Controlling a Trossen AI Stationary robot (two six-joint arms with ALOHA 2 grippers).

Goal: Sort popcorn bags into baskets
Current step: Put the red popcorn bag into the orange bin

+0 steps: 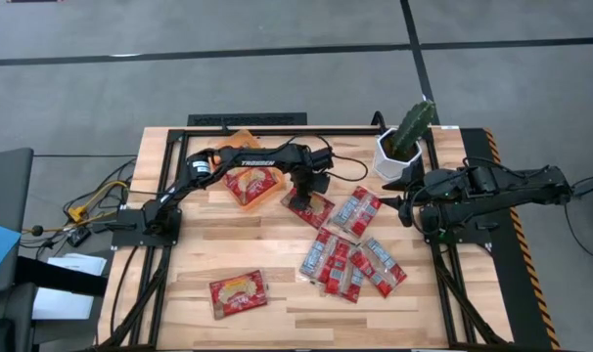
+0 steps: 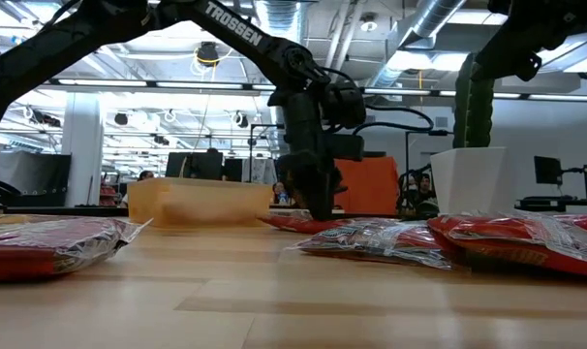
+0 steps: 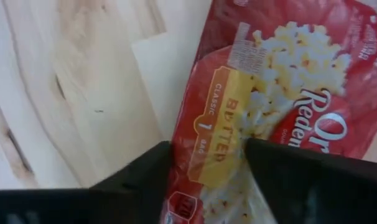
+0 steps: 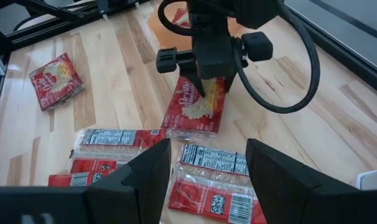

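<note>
My left gripper (image 1: pixel 301 192) points down onto a red popcorn bag (image 1: pixel 311 208) with a yellow popcorn picture. The bag lies flat on the table just right of the orange basket (image 1: pixel 246 140). The basket holds another red bag (image 1: pixel 252 181). Several more bags, red with silver-grey panels, lie in a loose pile (image 1: pixel 350 256) at centre right. A single bag (image 1: pixel 238 291) lies near the front edge. My right gripper (image 1: pixel 414 207) hangs open and holds nothing, by the table's right side. My left gripper has the popcorn bag's end nearest the basket, by the yellow butter label (image 3: pixel 216 134), between its two fingers. One finger (image 3: pixel 145 174) stands at the bag's side edge and the other (image 3: pixel 288 174) on its printed face. The fingers come from above, pointing down. The bag rests flat on the table.
A white pot with a green cactus (image 1: pixel 404 147) stands at the far right, close to the right arm. Black frame rails (image 1: pixel 443 284) run along the table's sides. Bare wood shows at the front middle and along the left side.
</note>
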